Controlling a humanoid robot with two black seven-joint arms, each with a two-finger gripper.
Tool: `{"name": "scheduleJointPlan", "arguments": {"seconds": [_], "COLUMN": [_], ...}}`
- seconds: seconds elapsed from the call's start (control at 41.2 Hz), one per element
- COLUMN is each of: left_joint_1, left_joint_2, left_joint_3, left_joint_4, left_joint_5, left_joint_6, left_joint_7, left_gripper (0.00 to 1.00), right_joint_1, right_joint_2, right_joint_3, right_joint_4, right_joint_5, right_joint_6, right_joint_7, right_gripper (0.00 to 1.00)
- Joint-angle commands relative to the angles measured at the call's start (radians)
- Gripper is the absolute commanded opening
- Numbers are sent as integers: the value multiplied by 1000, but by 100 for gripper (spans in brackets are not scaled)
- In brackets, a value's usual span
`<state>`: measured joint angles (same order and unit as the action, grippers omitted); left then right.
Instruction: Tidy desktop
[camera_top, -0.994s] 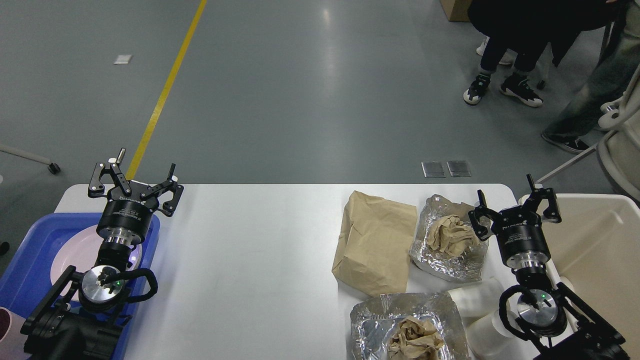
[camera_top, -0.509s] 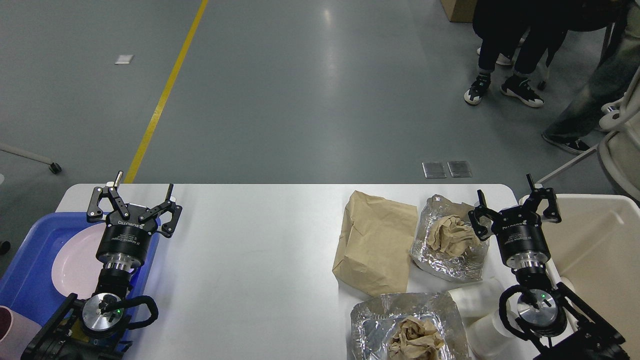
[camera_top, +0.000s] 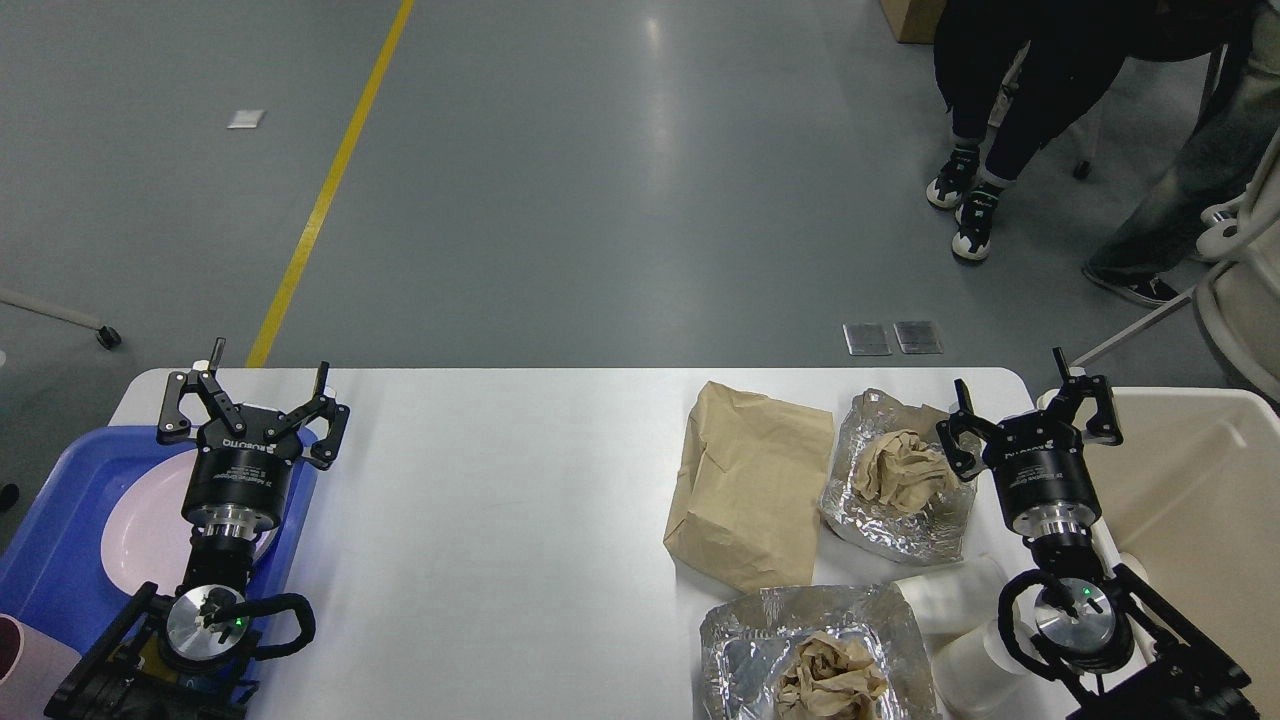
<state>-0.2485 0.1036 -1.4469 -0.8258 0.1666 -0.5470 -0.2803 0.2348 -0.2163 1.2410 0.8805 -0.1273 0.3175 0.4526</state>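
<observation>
- The desktop (camera_top: 500, 520) lies under both my arms; its left half is bare, and the rubbish sits on the right.
- I judge the paper bag (camera_top: 750, 490) should go first, lifted slowly to the bin (camera_top: 1200, 480).
- My right gripper (camera_top: 1030, 425), wide open and empty, hovers beside the foil (camera_top: 890, 480).
- My left gripper (camera_top: 250, 420), also open and empty, is above the tray (camera_top: 60, 540).

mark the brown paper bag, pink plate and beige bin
brown paper bag (camera_top: 750, 490), head view, middle of its flat face
pink plate (camera_top: 140, 530), head view, bare left part
beige bin (camera_top: 1200, 400), head view, far rim
</observation>
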Motion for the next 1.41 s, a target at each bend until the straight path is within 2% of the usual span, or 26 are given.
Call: {"name": "scheduleJointPlan", "arguments": {"seconds": [0.0, 0.17, 1.382], "left_joint_1": [-5, -2, -3], "left_joint_2": [4, 1, 5], "left_joint_3": [-12, -3, 6], "left_joint_4": [19, 16, 17], "left_joint_5": [14, -12, -21], "left_joint_6": [-1, -7, -17], "left_joint_7": [9, 32, 29], "left_gripper": [96, 96, 96], "right_joint_1": [0, 0, 14], "right_joint_2": [0, 0, 0], "right_joint_3": [0, 0, 0], "right_joint_4": [0, 0, -15], "right_joint_5": [0, 2, 18], "right_joint_6": [0, 0, -2], "right_joint_7": [0, 0, -3], "right_gripper": [100, 100, 100]}}
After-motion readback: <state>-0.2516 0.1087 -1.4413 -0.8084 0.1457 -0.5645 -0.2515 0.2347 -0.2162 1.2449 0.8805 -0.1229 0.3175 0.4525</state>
